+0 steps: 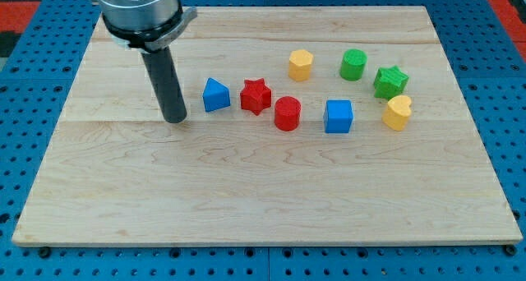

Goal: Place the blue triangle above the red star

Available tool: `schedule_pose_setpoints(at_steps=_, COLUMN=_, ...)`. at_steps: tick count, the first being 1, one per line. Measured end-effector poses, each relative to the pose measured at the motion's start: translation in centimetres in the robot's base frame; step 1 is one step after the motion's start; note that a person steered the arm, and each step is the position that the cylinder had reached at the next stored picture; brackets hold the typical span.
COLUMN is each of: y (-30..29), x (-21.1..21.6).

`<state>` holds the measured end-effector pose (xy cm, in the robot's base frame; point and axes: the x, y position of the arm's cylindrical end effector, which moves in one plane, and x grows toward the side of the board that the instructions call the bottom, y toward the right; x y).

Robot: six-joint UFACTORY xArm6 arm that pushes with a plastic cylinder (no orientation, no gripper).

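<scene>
On a pale wooden board [263, 191] laid over a blue perforated table [33, 18], my tip [175, 117] rests near the view's left of the blue triangle [215, 94], apart from it; it is a bare rod with no claw to clench or release. The triangle sits just beside the red star [256, 95], at its left. Rightward lie a red cylinder [288, 114], blue cube [338, 116], yellow heart [398, 112], green star [391, 82], green cylinder [353, 64] and a yellow block [301, 64].
</scene>
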<state>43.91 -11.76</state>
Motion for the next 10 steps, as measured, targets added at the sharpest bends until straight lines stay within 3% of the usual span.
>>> schedule_pose_setpoints(at_steps=2, y=2.8, x=-1.3)
schedule_pose_setpoints(at_steps=5, y=4.3, x=-6.7)
schedule_pose_setpoints(at_steps=10, y=8.8, x=-8.5)
